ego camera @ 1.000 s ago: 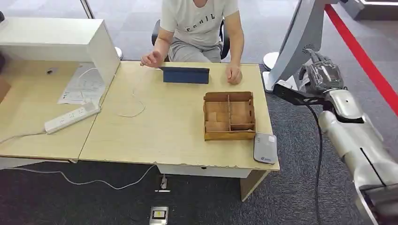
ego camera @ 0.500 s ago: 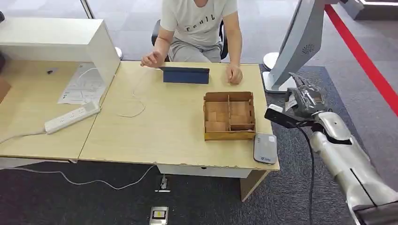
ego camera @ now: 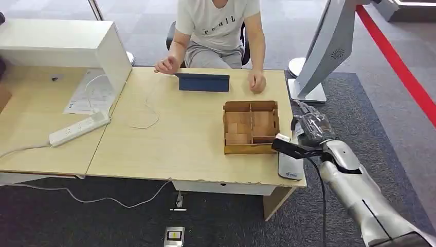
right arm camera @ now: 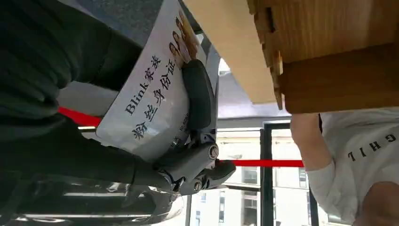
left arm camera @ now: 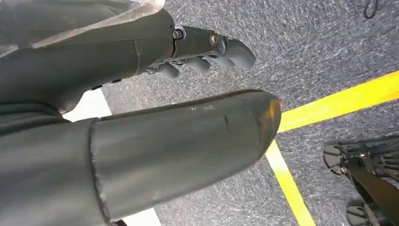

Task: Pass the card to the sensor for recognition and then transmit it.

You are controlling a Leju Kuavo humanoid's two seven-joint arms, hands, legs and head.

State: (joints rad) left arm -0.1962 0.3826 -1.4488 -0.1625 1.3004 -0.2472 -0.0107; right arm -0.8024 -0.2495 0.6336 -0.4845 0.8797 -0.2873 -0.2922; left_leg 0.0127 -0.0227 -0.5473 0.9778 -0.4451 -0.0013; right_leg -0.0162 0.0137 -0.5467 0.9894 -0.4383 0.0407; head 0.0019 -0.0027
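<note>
Brought the right hand (ego camera: 312, 128) down and inward over the last 1 second, from beside the grey stand (ego camera: 313, 67) to the table's (ego camera: 180, 149) near right corner.

Pinched the card (right arm camera: 150, 94) there: dark fingers (right arm camera: 200, 99) bent at the joints, one curled fingertip pressing on its printed face, thumb behind it, so far as the right wrist view showed. Kept the card white, printed with Chinese characters and the word "Blink", clear of the tabletop, with the wooden box's (right arm camera: 329, 56) edge close by. Saw only a pale sliver of it past the knuckles from the head view.

Held the hand just beside the wooden box (ego camera: 251, 127) and near the far end of the sensor (ego camera: 291, 165), a flat grey pad lying at the table's corner. Could not tell whether card and sensor touched; looked apart.

Judged the task as roughly halfway into its 1st part: card picked up and carried close, recognition not yet done, handover not yet begun. Likely left: lowering the card flat over the pad, then passing it on, presumably to the person (ego camera: 221, 25) seated at the far side with both hands on the table.

Left the left hand (left arm camera: 141, 132) hanging over the carpet, fingers (left arm camera: 221, 44) loosely bent and apart from the thumb, gripping nothing.
</note>
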